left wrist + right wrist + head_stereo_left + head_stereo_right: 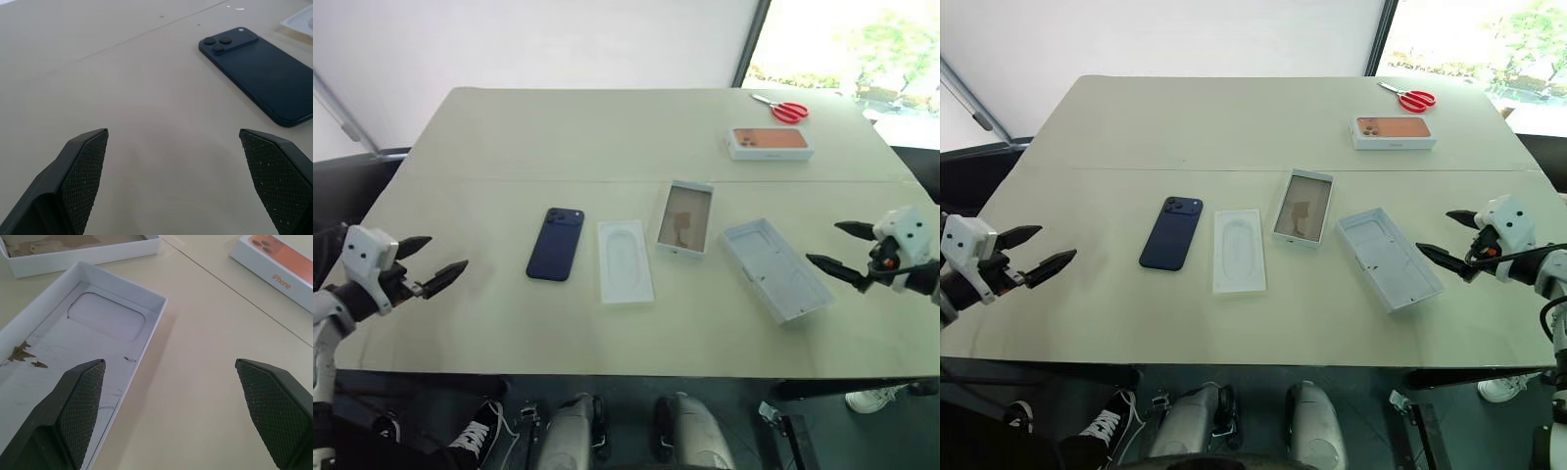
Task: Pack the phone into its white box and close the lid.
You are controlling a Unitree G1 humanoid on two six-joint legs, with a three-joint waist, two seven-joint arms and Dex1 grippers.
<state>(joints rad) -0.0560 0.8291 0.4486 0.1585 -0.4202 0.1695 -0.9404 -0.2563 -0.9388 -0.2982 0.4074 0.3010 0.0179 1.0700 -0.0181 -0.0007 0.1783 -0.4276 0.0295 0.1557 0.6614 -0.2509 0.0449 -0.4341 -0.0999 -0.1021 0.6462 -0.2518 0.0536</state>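
The dark navy phone (555, 244) lies back up on the table, left of centre, its camera cluster at the far end; it also shows as the phone (259, 73). The white box (685, 217) sits open in the middle with its brownish floor showing. To its right the lid (775, 268) lies upside down, white moulded inside facing up; it also shows as the lid (73, 352). My left gripper (448, 253) hovers open at the table's left edge, well short of the phone. My right gripper (821, 242) hovers open just right of the lid. Neither holds anything.
A flat white insert card (625, 260) lies between the phone and the white box. At the far right stands a box with an orange phone picture (770, 142), with red-handled scissors (783, 109) behind it. The table (509, 137) ends close in front of me.
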